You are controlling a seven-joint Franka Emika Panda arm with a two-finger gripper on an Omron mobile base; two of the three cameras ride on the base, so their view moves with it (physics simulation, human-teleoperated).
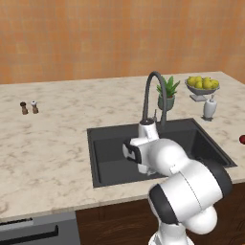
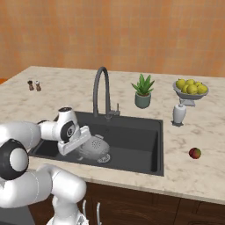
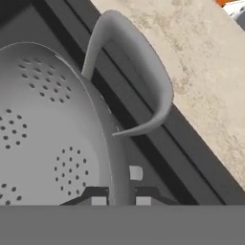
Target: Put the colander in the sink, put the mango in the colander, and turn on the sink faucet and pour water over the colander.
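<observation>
The silver colander (image 2: 96,148) is tilted low inside the dark sink (image 2: 134,137), near its front left. My gripper (image 2: 80,139) is shut on the colander's rim. In the hand view the two fingertips (image 3: 98,201) straddle the rim of the colander (image 3: 43,134), with a loop handle (image 3: 143,81) above and the sink's edge beyond. The red mango (image 2: 195,153) lies on the counter right of the sink, also at the right edge of the left base view (image 1: 242,139). The gooseneck faucet (image 2: 101,90) stands behind the basin, and no water runs from it.
A potted plant (image 2: 143,92), a bowl of yellow fruits (image 2: 190,89) and a white dispenser (image 2: 179,113) stand at the back right. Two small shakers (image 2: 34,85) sit at the far left. My white arm (image 1: 182,182) hides the sink's front right in the left base view.
</observation>
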